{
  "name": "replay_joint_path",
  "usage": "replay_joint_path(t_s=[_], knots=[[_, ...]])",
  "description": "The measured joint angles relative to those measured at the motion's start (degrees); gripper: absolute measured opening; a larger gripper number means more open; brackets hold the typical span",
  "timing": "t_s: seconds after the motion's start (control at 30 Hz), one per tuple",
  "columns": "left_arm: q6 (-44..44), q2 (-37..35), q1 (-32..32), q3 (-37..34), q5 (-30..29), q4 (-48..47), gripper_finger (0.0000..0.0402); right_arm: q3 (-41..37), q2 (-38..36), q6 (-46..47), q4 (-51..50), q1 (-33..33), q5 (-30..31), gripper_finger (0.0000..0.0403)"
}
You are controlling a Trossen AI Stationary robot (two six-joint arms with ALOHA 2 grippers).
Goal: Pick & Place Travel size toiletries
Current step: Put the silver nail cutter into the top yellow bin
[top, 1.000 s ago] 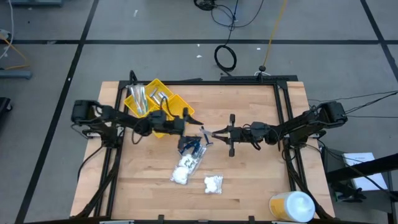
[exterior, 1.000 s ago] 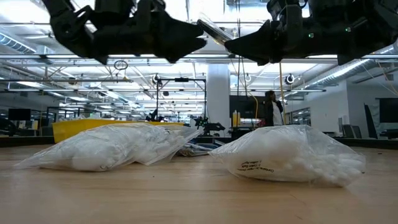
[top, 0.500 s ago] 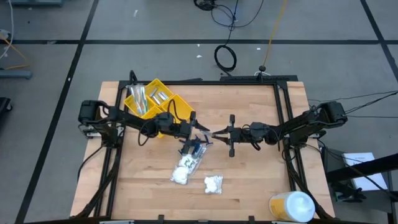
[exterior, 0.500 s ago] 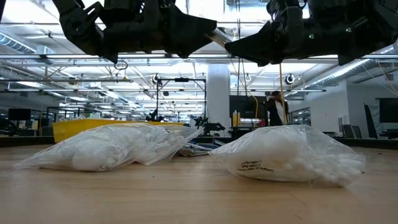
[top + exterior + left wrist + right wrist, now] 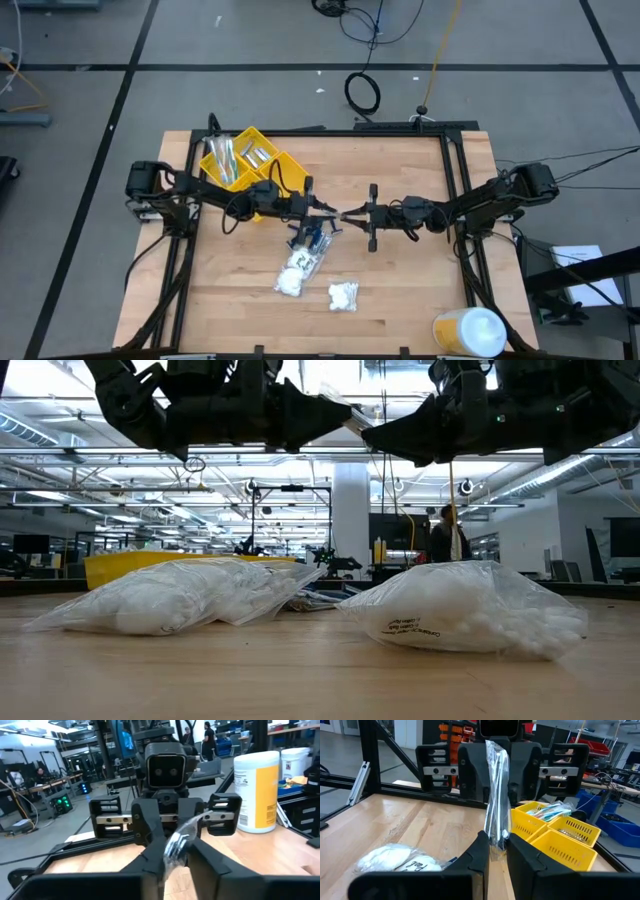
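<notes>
A silvery-clear packet hangs in the air over the table's middle, between my two grippers, which point level at each other. My left gripper comes from the table's left and my right gripper from the right; both are shut on the packet. Below them slim dark blue sticks and two clear bags of white lumps lie flat on the wood. In the low view the bags fill the foreground under the grippers. My left gripper pinches one end of the packet between its two fingers, level, from the table's left. The packet is lifted clear of the table. My right gripper pinches the packet's other end between its two fingers, level, from the table's right, along the packet's length.
A yellow compartment tray holding several items stands at the far left, just behind my left arm. A white-and-yellow round container lies at the near right corner. Bare wood lies to the far right and the near left.
My left gripper has gone toward the table's right, up to the packet held out by my right gripper, and has shut on the packet's free end. My right gripper and the packet have kept still.
</notes>
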Motion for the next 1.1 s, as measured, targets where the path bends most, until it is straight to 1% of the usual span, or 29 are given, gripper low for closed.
replay_joint_path(t_s=[0.07, 0.13, 0.23, 0.33, 0.47, 0.53, 0.63, 0.7, 0.77, 0.83, 0.87, 0.97, 1.03, 1.1], knots=[[0.09, 0.0, 0.02, -0.01, 0.55, -0.02, 0.0029, 0.0, -0.01, 0.02, -0.3, 0.01, 0.06, 0.0038], [0.29, 0.0, 0.04, -0.02, 0.75, -0.07, 0.0014, 0.0, -0.03, 0.4, -0.62, 0.01, -0.03, 0.0045], [0.25, 0.01, 0.12, -0.02, -0.06, -0.07, 0.0025, 0.03, -0.03, 2.1, -1.13, 0.01, 1.13, 0.0067], [0.24, 0.0, 0.25, -0.02, -1.26, 0.1, 0.0033, 0.04, -0.03, 3.93, -3.49, 0.01, 5.27, 0.0099], [-0.05, 0.0, 0.68, -0.02, -3.98, -0.06, 0.0018, 0.04, -0.01, 4.07, -8.09, 0.01, 8.76, 0.0149], [-0.45, 0.0, 1.24, -0.02, -6.65, -0.52, 0.0009, 0.04, -0.01, 4.07, -10.78, 0.01, 10.86, 0.0175], [-0.83, -0.64, 2.07, -0.02, -11.81, -4.48, 0.0013, 0.04, -0.01, 4.92, -13.64, -0.07, 13.9, 0.0209], [-0.62, -1.79, 2.53, -0.02, -17.12, -8.78, 0.002, 0.04, -0.03, 6.26, -14.86, -0.65, 14.47, 0.0228], [-0.03, -3.67, 3.2, -0.02, -23.67, -14.72, 0.0023, 0.04, -0.03, 8.2, -15.99, -1.43, 14.52, 0.024], [0.05, -5.59, 4.25, -0.02, -29.18, -20.19, 0.0019, 0.02, -0.03, 9.75, -16.79, -2.3, 12.9, 0.0247], [-0.01, -6.57, 4.96, -0.02, -30.56, -22.68, 0.0014, 0.02, -0.03, 10.36, -17.37, -2.69, 11.96, 0.0249], [-1.31, -10.0, 7.82, -1.02, -30.74, -28.35, 0.0008, 0.02, -0.01, 11.18, -18.48, -3.45, 10.57, 0.025], [-2.87, -11.7, 10.28, -2.87, -30.71, -27.99, 0.001, 0.02, -0.03, 11.17, -19.06, -3.62, 10.52, 0.0249], [-4.55, -13.64, 13.11, -6.25, -30.79, -26.72, 0.0016, 0.02, -0.03, 11.17, -19.19, -3.62, 10.51, 0.0246]])
